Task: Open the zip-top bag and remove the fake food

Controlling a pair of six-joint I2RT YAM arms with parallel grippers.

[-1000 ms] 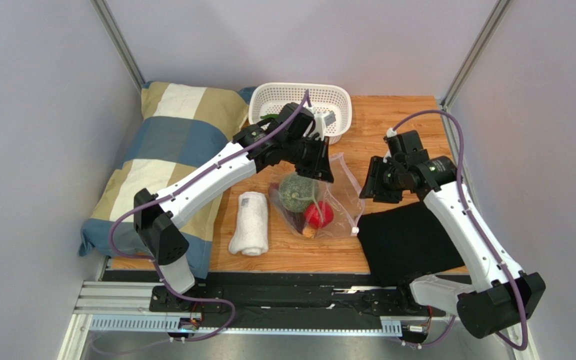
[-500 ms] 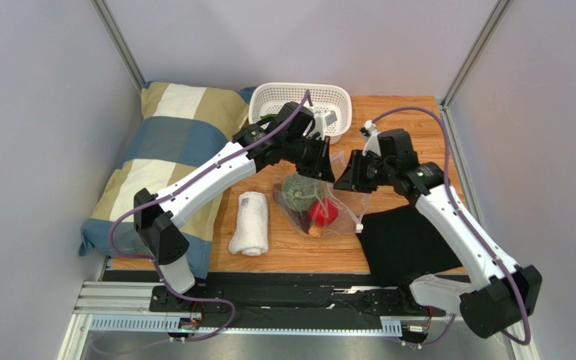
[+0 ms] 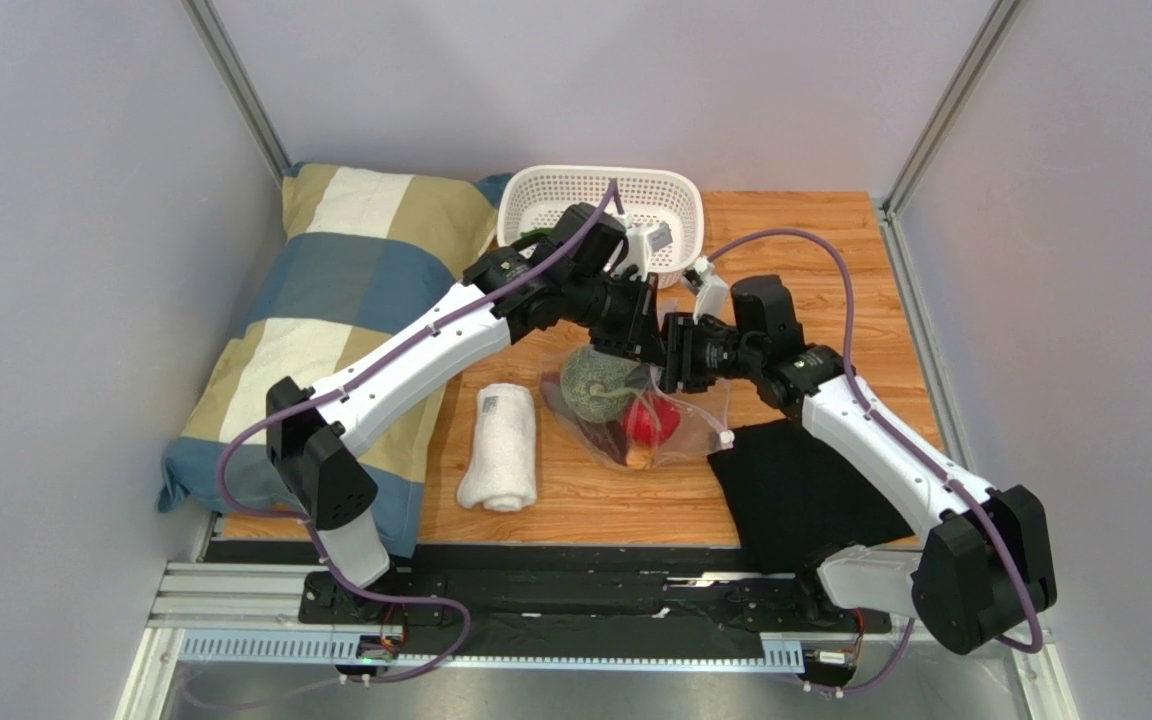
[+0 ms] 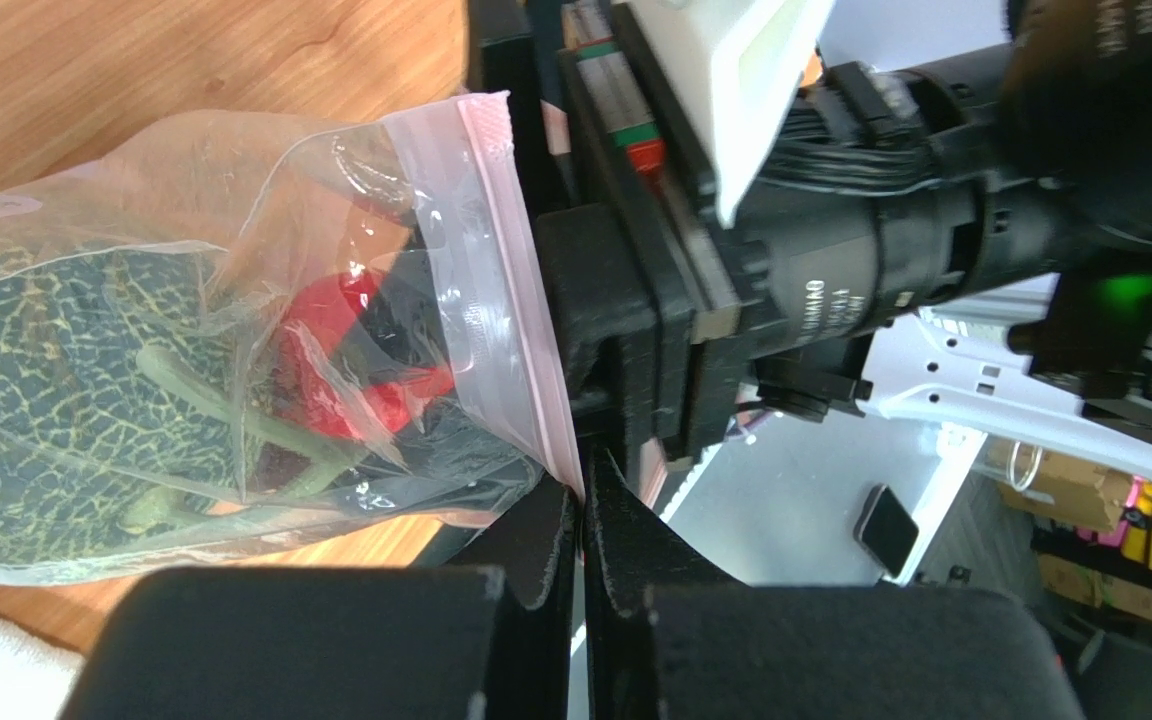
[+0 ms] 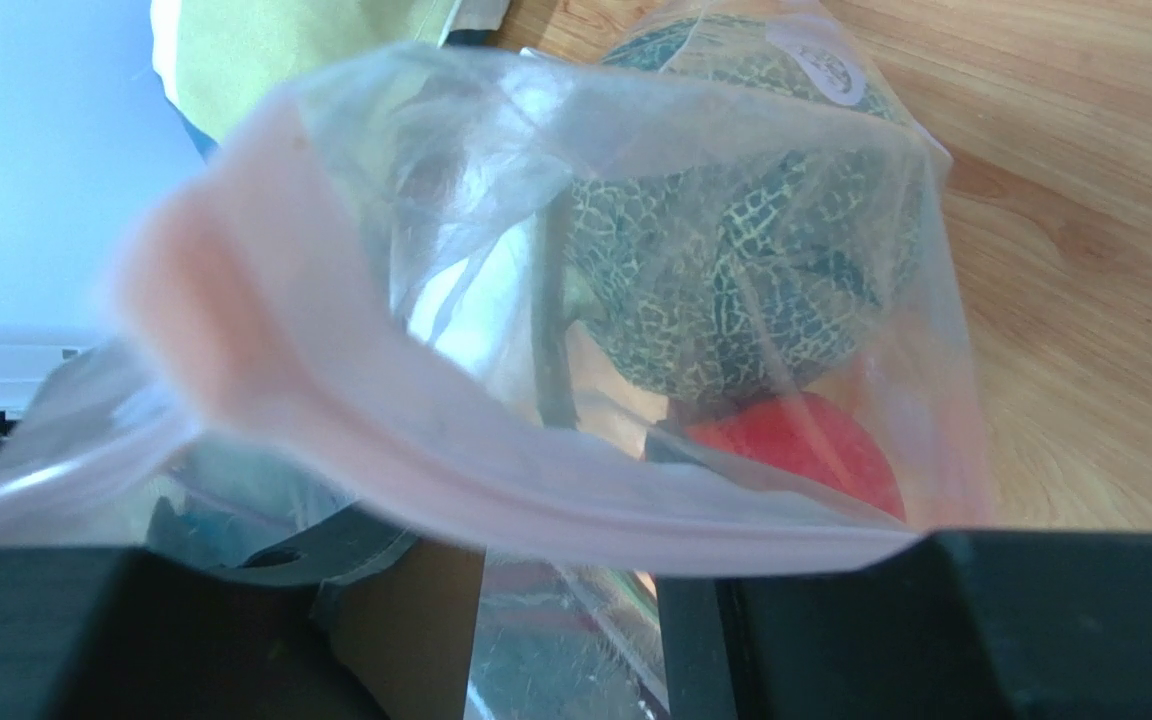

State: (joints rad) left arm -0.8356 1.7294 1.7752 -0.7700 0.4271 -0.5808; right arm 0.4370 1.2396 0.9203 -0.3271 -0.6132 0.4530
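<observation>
Care matters: our left gripper (image 4: 582, 510) pinches the pink strip (image 4: 515, 300) of the bag (image 4: 237, 195) resting on the desk (image 3: 823, 255); our right gripper (image 5: 567, 585), jaws apart around the opposite side, should clamp squarely, then pull gently.

Item count:
- zip-top bag (image 3: 692, 408): 1
- fake food seen inside it: 4
  - round green netted piece (image 3: 593, 383): 1
  - red piece (image 3: 651, 420): 1
  - slim green piece (image 4: 199, 405): 1
  - dark piece with orange end (image 3: 623, 453): 1
- white basket (image 3: 597, 185): 1
- rolled towel (image 3: 500, 446): 1
- checked cushion (image 3: 327, 300): 1
- black cloth (image 3: 815, 488): 1
- tools: 2 (left tool (image 4: 582, 518), right tool (image 5: 567, 630))
</observation>
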